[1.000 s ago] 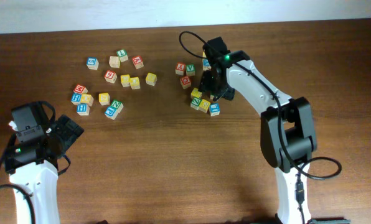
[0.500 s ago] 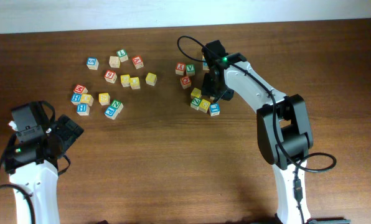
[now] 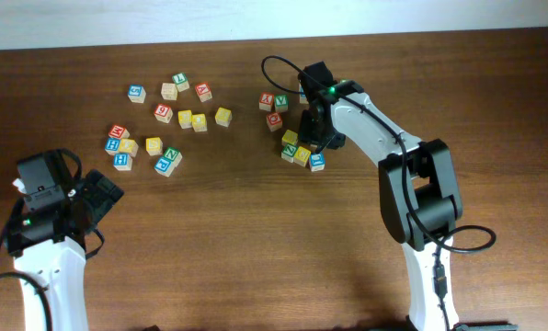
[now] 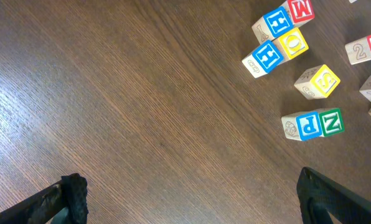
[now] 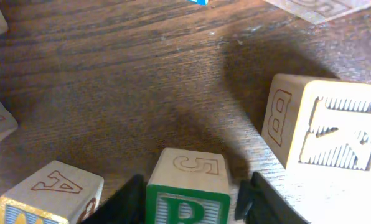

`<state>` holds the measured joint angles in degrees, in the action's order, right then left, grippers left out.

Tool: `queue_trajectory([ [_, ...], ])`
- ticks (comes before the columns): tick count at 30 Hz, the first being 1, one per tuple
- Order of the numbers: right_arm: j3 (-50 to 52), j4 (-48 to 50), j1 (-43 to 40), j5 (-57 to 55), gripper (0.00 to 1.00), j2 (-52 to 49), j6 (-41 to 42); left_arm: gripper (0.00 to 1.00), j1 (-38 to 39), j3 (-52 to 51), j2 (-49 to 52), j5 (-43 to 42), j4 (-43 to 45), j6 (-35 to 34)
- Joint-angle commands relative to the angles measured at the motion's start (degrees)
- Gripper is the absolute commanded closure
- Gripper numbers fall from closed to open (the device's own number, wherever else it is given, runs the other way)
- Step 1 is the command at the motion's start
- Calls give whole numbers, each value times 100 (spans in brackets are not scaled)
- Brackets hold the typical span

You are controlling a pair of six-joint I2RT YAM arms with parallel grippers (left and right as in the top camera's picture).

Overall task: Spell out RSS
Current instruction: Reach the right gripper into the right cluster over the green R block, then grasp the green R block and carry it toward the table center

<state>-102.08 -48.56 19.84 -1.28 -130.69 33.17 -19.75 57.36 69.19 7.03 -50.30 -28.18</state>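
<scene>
**Right tool settles astride the R cube**

Over the last second my right arm (image 3: 375,124) has edged in over the right-hand cluster (image 3: 297,153) and now sits still, so I judge the grasp comes next. The right tool (image 5: 188,202) is spread, its fingers (image 5: 126,199) flanking the small wooden cube with a green R on a pale, green-edged face (image 5: 187,180). A sliver of gap remains, so nothing is clamped. That cube stands upright on the dark wooden counter (image 3: 256,239), an engraved 5 on its side. A yellow-faced wooden S cube (image 4: 319,82) waits in the left cluster (image 3: 164,138). The left tool (image 4: 192,199) hangs wide apart, empty, unmoved.
</scene>
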Motion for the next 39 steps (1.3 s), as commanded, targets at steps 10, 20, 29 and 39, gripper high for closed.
queue_trajectory([
  [10,-352,-334,39,-72,82,-59,4,1,-35,87,24,-17,7,-68],
  [20,-2229,-2356,76,7,84,92,-168,1,-35,87,24,-17,7,-68],
  [29,-2741,-3082,1056,837,85,98,-704,1,-35,87,24,-17,7,-68],
  [39,-1766,-1193,2118,804,81,-26,448,1,-35,87,24,-17,7,-68],
])
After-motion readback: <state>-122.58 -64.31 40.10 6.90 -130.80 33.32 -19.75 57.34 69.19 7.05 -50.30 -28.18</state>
